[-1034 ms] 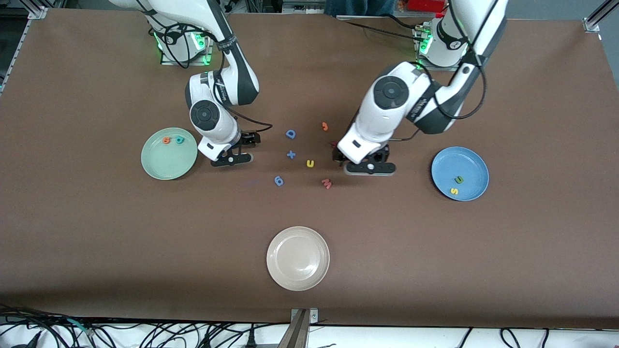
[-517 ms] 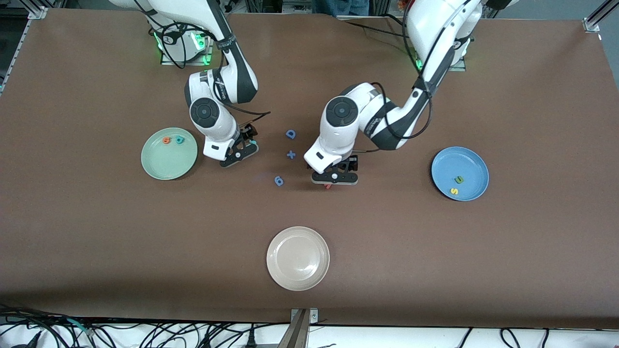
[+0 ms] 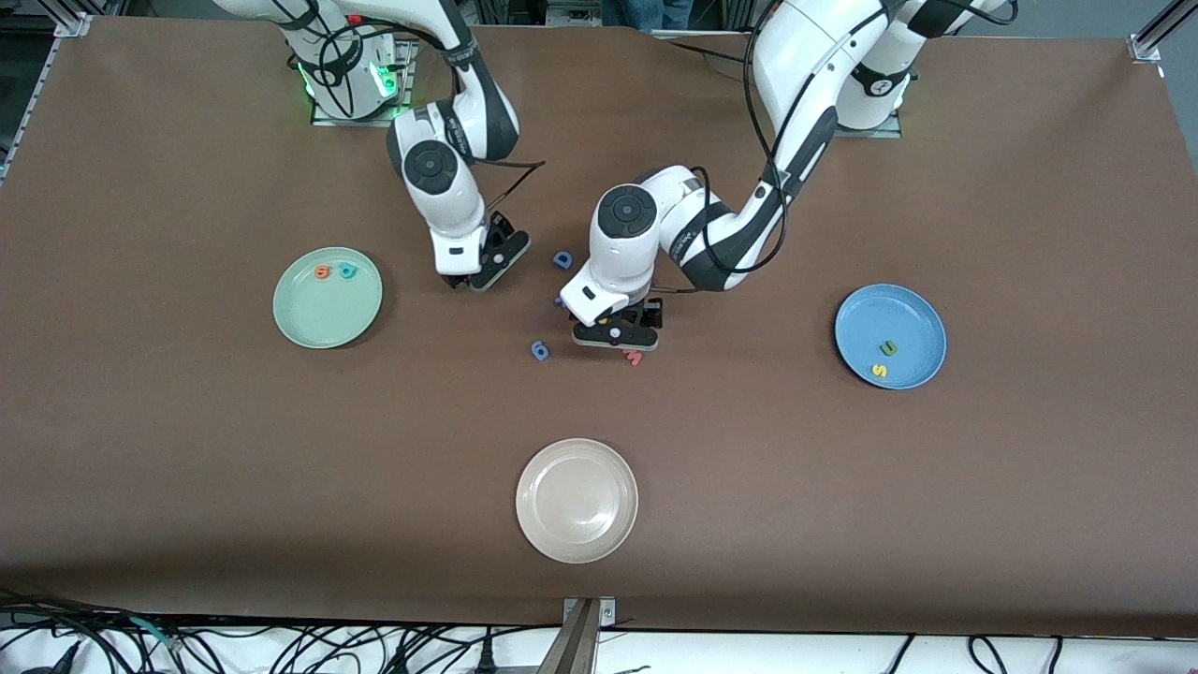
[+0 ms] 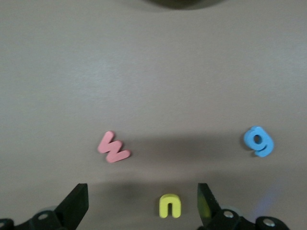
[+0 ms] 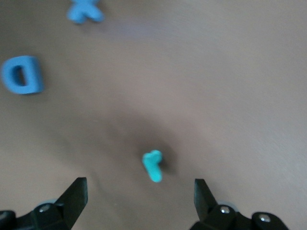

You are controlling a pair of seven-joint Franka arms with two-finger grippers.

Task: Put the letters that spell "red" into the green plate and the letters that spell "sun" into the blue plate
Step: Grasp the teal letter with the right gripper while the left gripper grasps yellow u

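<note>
You have three plates on the brown surface (image 3: 187, 487): the green plate (image 3: 328, 318) toward the right arm's end, the blue plate (image 3: 913, 323) toward the left arm's end, and a cream plate (image 3: 577, 501) nearest the front camera.

In the green plate you can count two letters, the orange "e" (image 3: 323, 272) and the teal "d" (image 3: 347, 271), side by side. The blue plate also holds two, the olive "n" (image 3: 888, 348) and the yellow "s" (image 3: 878, 371).

Your left end effector (image 4: 141, 203) hangs low over the middle of the surface, fingers spread wide and empty. The yellow "u" (image 4: 170, 205) lies on the surface between them. Near it lie the pink "w" (image 4: 112, 147) and the blue "6" piece (image 4: 259, 141).

Your right end effector (image 5: 139, 199) is low over the surface between the green plate and the middle cluster, also spread wide and holding nothing. The teal "r" (image 5: 153, 165) lies between its fingers. In that wrist view you can also see one blue capital "D" (image 5: 21, 74) and one blue cross-shaped piece (image 5: 85, 10).
</note>
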